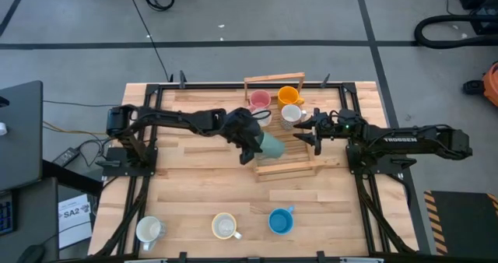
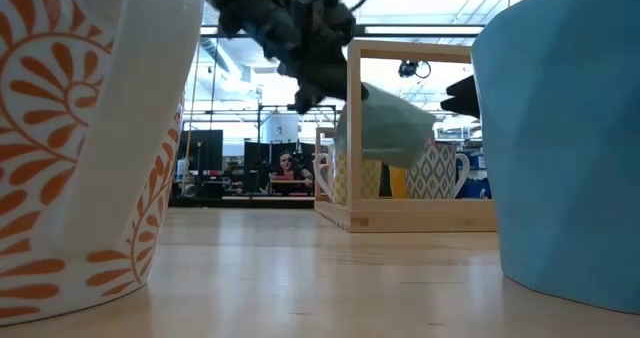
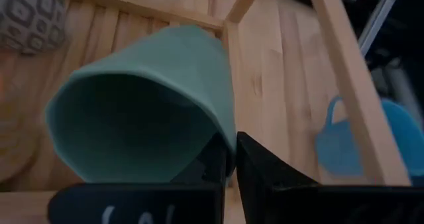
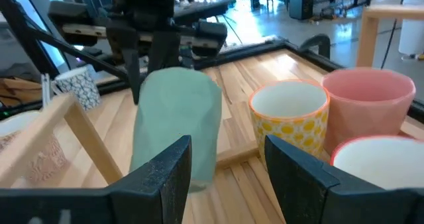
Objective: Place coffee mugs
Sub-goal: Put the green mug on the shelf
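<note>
Carrying the green mug (image 1: 272,145) by its rim, the left claw (image 1: 250,148) is clenched on it, tilted above the wooden rack (image 1: 286,168). Placing is in hand; next, I judge, level it and lower onto free slats. The frame post (image 3: 344,71) and pink mug (image 4: 376,95) crowd it. The right claw (image 1: 305,124) hangs released nearby.

The left pincer (image 4: 154,48) holds a green mug (image 4: 177,124) tilted above the wooden rack (image 4: 79,128). Beside it stand a yellow-patterned mug (image 4: 289,121) and a pink mug (image 4: 374,101). The right pincer (image 4: 227,164) has its fingers spread apart.
</note>
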You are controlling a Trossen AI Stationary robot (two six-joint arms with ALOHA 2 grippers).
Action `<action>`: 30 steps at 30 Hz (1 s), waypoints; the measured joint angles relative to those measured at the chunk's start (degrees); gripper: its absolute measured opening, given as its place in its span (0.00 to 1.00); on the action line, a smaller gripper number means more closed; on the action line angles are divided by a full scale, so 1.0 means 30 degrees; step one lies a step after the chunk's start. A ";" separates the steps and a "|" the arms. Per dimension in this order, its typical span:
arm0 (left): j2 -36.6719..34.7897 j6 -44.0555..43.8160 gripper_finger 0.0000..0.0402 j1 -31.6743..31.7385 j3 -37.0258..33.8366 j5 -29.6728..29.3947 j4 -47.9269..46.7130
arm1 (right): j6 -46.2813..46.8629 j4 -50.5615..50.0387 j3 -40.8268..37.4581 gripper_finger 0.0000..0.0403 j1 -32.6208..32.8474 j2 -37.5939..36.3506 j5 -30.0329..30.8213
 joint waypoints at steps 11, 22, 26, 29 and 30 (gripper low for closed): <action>-0.0068 0.6286 0.06 -0.0015 0.5986 -0.3026 -0.9753 | 0.0151 0.0497 0.0029 0.49 -0.0125 -0.0411 -0.0166; -0.0068 1.0717 0.06 -0.0015 0.8535 -0.4870 -1.2737 | -0.0003 0.0562 0.0029 0.49 -0.0278 -0.0416 -0.0089; -0.0053 1.1716 0.06 -0.0015 0.8535 -0.4914 -1.2813 | 0.0529 0.0895 0.0029 0.49 -0.0278 -0.0422 -0.0068; 0.0206 1.1803 0.06 -0.0015 0.8564 -0.4914 -1.2721 | 0.0952 0.1413 0.0029 0.49 -0.0278 -0.0422 -0.0071; 0.0305 1.1818 0.06 -0.0015 0.8564 -0.4914 -1.2870 | 0.1052 0.1561 0.0029 0.49 -0.0278 -0.0422 -0.0076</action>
